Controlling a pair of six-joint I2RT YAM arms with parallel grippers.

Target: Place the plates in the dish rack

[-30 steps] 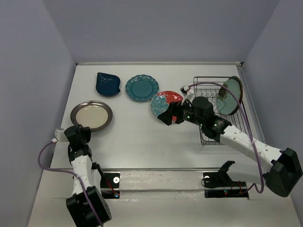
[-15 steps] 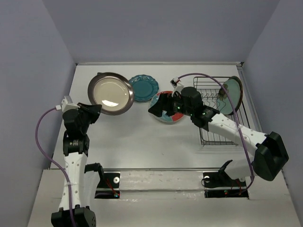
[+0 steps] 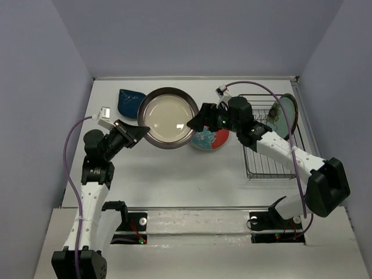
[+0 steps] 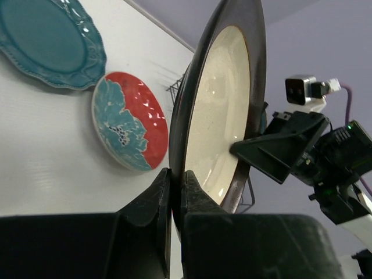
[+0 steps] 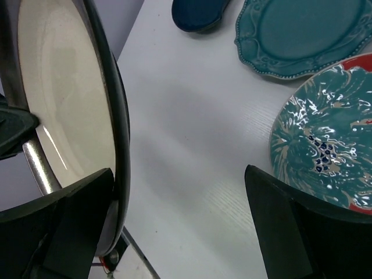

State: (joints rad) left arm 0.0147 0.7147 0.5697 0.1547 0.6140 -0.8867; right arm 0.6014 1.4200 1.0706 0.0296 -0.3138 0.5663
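Dark-rimmed plate point(image 3: 168, 116) hangs tilted on edge above the table point(image 3: 174, 174), my left claw point(image 3: 136, 132) pinching its near rim. My right claw point(image 3: 197, 122) stands spread wide at the opposite rim.

Cream plate point(image 3: 168, 116); red-teal floral plate point(image 3: 210, 140); navy plate point(image 3: 128, 102), seemingly.

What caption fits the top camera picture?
Left gripper holds the dark-rimmed plate in the air, open right gripper at its other edge.
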